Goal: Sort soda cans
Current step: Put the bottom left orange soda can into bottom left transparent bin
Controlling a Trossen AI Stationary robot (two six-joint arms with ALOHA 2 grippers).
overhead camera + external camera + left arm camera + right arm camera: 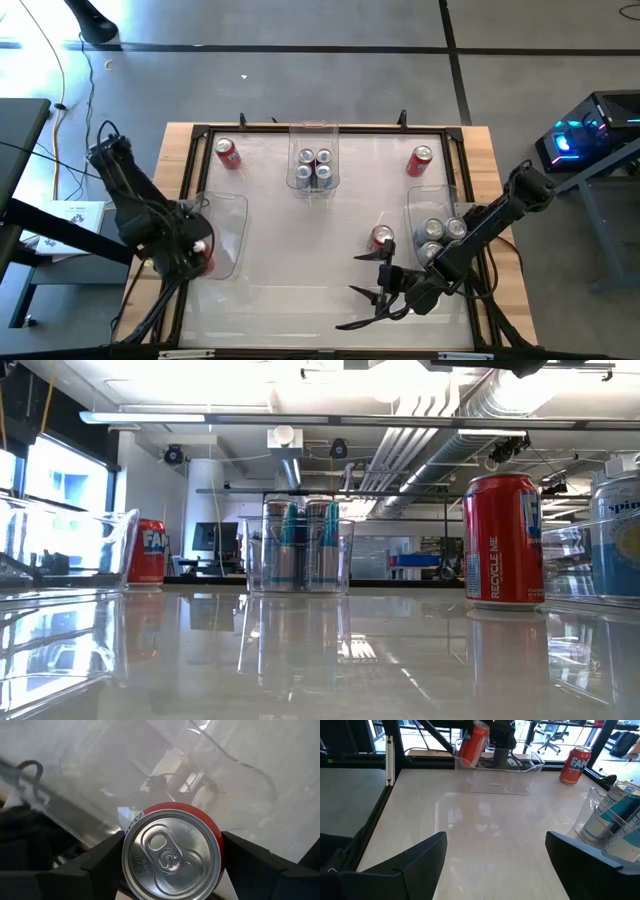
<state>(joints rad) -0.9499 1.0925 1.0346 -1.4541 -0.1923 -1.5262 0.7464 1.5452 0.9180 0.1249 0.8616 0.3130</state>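
Note:
My left gripper (199, 250) is shut on a red soda can (172, 855) over the clear bin (228, 232) at the table's left edge. The right wrist view shows this can (472, 742) tilted above the bin's rim (500, 766). Three red cans stand on the table: far left (228, 153), far right (421, 160), and right of the middle (382, 238). My right gripper (358, 275) stands open just near of that last can, with nothing between its fingers. My left gripper pinches the red can's side wall (217, 837), close under the silver top, between its two fingers (107, 857). The fingers come from above, pointing down. The can hangs below them, somewhat tilted, lifted clear over the left bin.
A clear bin (314, 150) at the far middle holds several silver and blue cans. Another clear bin (418, 205) at the right edge holds three silver cans. A black frame (300, 130) rims the white table. Bare tabletop lies in the middle and along the near edge.

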